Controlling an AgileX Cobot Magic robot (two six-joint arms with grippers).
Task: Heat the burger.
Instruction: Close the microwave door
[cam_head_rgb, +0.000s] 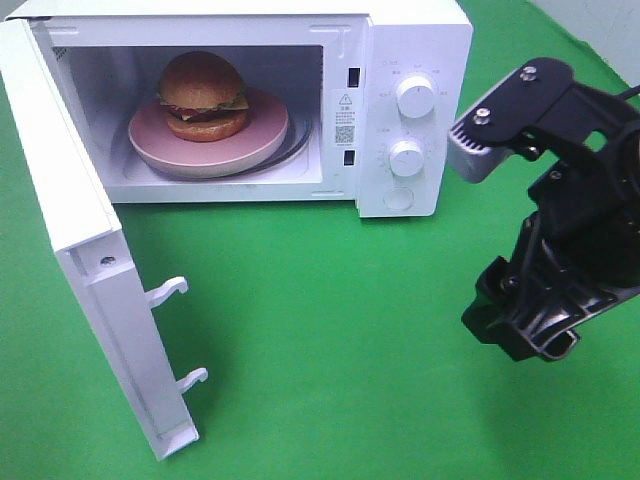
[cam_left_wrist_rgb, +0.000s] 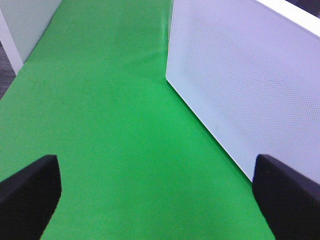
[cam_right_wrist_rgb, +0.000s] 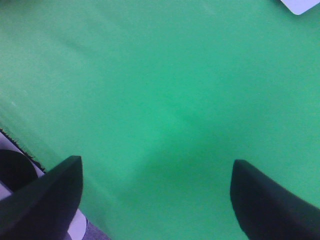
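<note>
Burger: the burger (cam_head_rgb: 203, 95) sits on a pink plate (cam_head_rgb: 262, 140) inside the microwave (cam_head_rgb: 420, 30), well apart from both grippers. It needs no more handling.
Left gripper: the left gripper (cam_left_wrist_rgb: 157, 192) is released, its fingers spread wide with only green cloth (cam_left_wrist_rgb: 110, 125) between them.
Right gripper: the right gripper (cam_right_wrist_rgb: 157, 172) is also released and empty. It hangs over bare cloth, with the oven's control panel up and off to its side.
Door: the door (cam_left_wrist_rgb: 240, 75) stands swung fully out. Its outer face lies just ahead of the left gripper and off to one side, not between the fingers.
Step in hand: probably closing the door, and the left arm is best placed for it.
How to do it well: meet the outer face with the side of a finger, near the free edge where the latch hooks (cam_head_rgb: 170, 290) sit. Push along the door's arc rather than straight at the hinge, and follow through until the hooks seat.
Risk: a hard shove could slide the oven on the cloth.
After: the knobs (cam_head_rgb: 415, 97) are nearest the right gripper, so keep that arm out of the door's sweep.
</note>
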